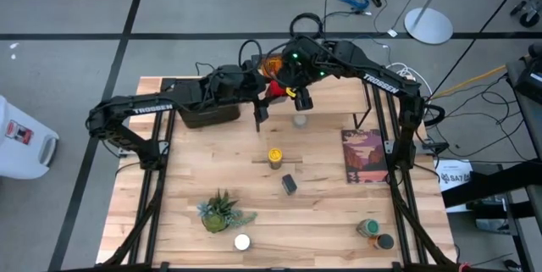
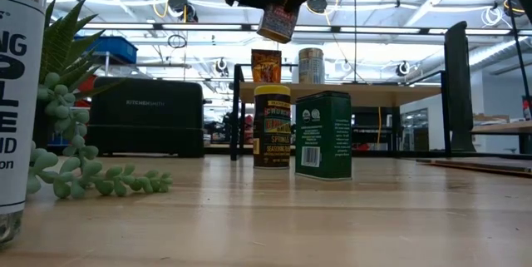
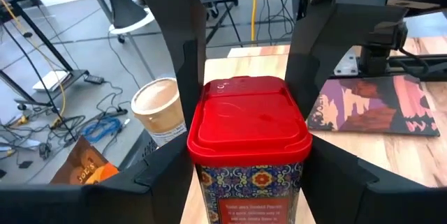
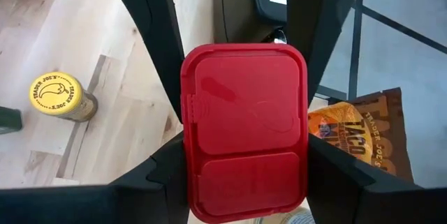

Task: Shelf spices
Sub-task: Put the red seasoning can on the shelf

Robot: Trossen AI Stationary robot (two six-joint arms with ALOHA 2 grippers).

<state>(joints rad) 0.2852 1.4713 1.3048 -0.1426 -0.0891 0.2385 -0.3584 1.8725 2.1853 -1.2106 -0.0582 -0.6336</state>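
Both the left gripper (image 3: 248,175) and right gripper (image 4: 244,161) are clamped on the red-lidded rectangular spice tin (image 4: 244,130), up above the shelf (image 2: 366,91).

Red tin (image 2: 277,22) held aloft, tilted, between dark grippers at top. Below: yellow-lidded jar (image 2: 272,126) and dark green square tin (image 2: 323,135) just beside each other on tabletop (image 2: 332,217). Behind: shelf (image 2: 366,92) bearing orange packet (image 2: 266,65) and tan-lidded jar (image 2: 311,65). Plant (image 2: 75,150) at left.

Bright overhead ceiling lights (image 2: 274,5) w/ glare in low view; soft shadows; near plant (image 2: 75,167) blurry.
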